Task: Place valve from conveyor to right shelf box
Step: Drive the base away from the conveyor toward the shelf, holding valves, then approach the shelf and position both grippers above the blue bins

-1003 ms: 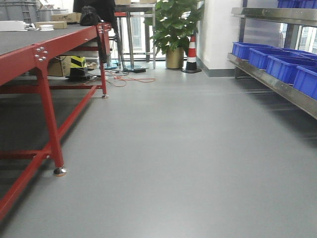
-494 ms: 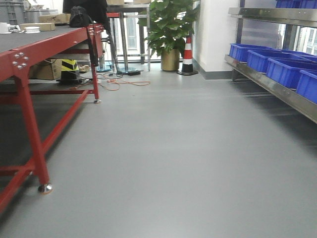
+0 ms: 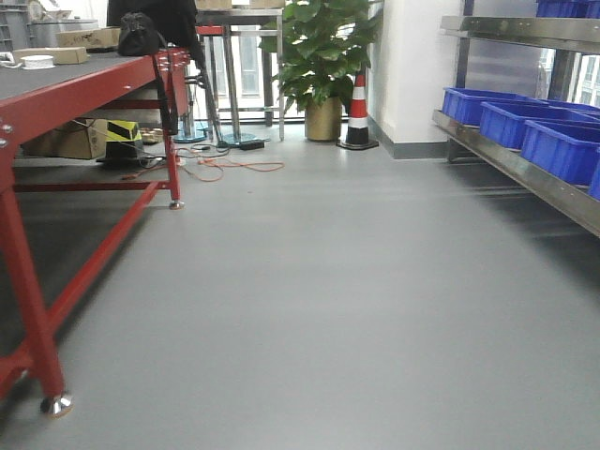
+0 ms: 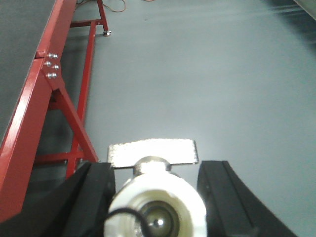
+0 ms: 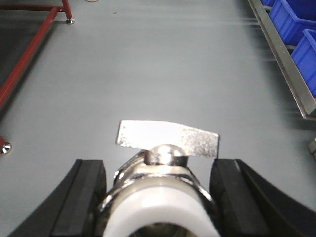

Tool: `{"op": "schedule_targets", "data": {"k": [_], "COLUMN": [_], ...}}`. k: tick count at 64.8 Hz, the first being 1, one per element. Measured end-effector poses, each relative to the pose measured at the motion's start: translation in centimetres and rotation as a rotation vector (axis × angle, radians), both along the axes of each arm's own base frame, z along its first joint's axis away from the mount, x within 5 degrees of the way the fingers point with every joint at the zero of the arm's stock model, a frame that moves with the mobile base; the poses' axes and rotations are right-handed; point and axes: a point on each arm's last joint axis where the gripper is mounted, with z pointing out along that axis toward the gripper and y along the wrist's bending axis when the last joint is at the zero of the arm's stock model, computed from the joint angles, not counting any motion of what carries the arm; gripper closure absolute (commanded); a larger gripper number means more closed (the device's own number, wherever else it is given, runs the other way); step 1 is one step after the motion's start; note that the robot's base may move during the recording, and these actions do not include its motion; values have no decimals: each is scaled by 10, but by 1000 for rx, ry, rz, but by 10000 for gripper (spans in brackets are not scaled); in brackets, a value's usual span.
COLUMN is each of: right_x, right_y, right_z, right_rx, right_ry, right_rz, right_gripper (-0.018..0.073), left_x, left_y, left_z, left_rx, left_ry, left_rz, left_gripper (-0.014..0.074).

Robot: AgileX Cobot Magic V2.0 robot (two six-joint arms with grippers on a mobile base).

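Your left gripper (image 4: 157,168) is clamping a valve (image 4: 157,205) between its black fingers (image 4: 96,190), with the bore facing the wrist camera and the flat metal handle lying crosswise just beyond it. Your right gripper (image 5: 159,170) is gripping a second valve (image 5: 158,210) the same way, closed on the body so the handle is staying clear of the jaws. Both valves are hanging over bare grey floor (image 3: 328,281), off the conveyor. The grip on the body is probably there to stop them swinging during the drive. The steel shelf (image 3: 525,173) is running along your right, with blue boxes (image 3: 562,145) sitting behind its front edge. The red-framed conveyor (image 3: 84,89) is standing to your left, well apart from the shelf. By my reading you are in the carry, with the placing not yet begun
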Motion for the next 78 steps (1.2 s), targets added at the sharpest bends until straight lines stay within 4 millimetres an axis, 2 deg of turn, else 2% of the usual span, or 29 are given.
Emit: {"op": "schedule_targets", "data": {"k": [78], "right_x": [0], "right_y": [0], "right_z": [0], "right_rx": [5], "right_ry": [0], "right_rz": [3], "right_gripper": [722], "left_x": [0], "left_y": [0], "left_z": [0], "left_rx": [4], "left_ry": [1], "left_rz": [3], "left_gripper": [708]}}
